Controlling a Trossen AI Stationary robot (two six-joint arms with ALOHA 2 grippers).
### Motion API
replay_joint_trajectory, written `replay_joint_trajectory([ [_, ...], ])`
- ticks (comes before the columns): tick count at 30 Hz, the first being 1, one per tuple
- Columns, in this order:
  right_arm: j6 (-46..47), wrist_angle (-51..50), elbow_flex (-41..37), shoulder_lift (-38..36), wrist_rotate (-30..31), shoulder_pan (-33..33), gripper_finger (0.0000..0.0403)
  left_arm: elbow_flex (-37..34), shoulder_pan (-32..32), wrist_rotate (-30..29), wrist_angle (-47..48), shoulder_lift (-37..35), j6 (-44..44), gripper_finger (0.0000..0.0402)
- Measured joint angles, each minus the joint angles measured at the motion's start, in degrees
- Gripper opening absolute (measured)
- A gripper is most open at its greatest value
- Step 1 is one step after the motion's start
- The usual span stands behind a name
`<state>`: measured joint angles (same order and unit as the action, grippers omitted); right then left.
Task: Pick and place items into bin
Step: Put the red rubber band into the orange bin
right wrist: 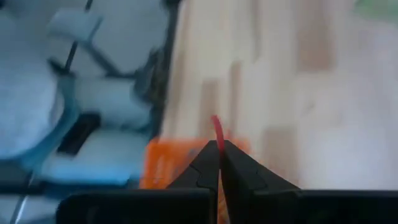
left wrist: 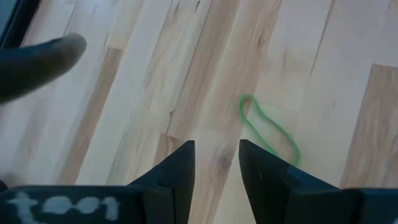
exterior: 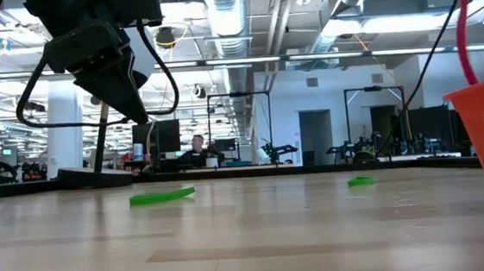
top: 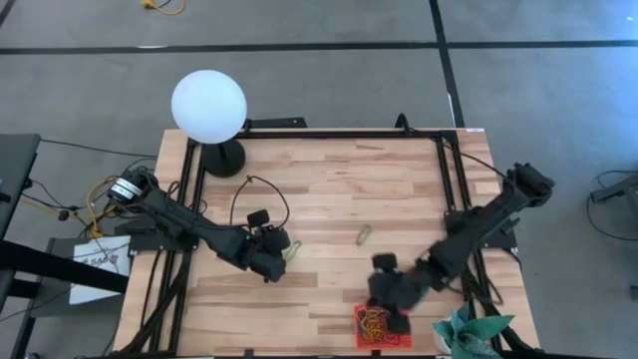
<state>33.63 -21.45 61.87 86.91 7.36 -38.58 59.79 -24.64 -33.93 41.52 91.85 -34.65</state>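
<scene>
1. i am pinching a thin red band (right wrist: 215, 129) in my right gripper (right wrist: 219, 154); my fingers are pressed together on it and a short length is sticking up past the tips.
2. just beyond those tips the bin (right wrist: 163, 163) is showing as an orange wall, and from above my right gripper (top: 391, 296) is hanging at the bin (top: 365, 340), near the table's front edge, where a tangle of bands is already lying inside.
3. so on this side i judge i am in the placing step: the band is gripped and at the bin, not yet let go. next i am needing to get the tips squarely over the mesh, then part the fingers, and watch that the band is not clinging to a pad.
4. my left gripper (left wrist: 216, 163) is hovering over the bare wood with a narrow gap between its fingers and nothing in them.
5. a green band (left wrist: 268, 130) is lying flat just ahead of and beside one fingertip, apart from it; from above it is showing at my left gripper (top: 271, 251) as a green sliver (top: 292, 249).
6. i judge this arm is lining up a pick: it is needing a small sideways shift so the fingers straddle the loop, then a drop to the wood and a close.
7. farther out, another greenish band (top: 365, 235) is waiting mid-table, well apart from both grippers.
</scene>
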Motion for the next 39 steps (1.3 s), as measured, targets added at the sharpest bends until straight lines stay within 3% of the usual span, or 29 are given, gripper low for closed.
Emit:
replay_joint_trajectory([
  [9,6.7,-3.1,0.0,6.1,-0.4,-10.4,0.0003,0.0,0.0,0.1,0.0,0.0,0.4,0.0116],
  [15,14.4,-3.6,0.0,8.3,-5.7,-12.4,0.0003,0.0,0.0,0.2,0.0,0.0,0.4,0.0116],
  [31,2.0,0.5,0.0,7.0,-5.9,-16.7,0.0004,0.0,0.0,0.3,0.0,0.0,-1.1,0.0116],
  [39,1.0,0.5,0.0,7.0,-5.1,-14.7,0.0004,0.0,0.0,0.3,0.0,0.0,-1.5,0.0116],
])
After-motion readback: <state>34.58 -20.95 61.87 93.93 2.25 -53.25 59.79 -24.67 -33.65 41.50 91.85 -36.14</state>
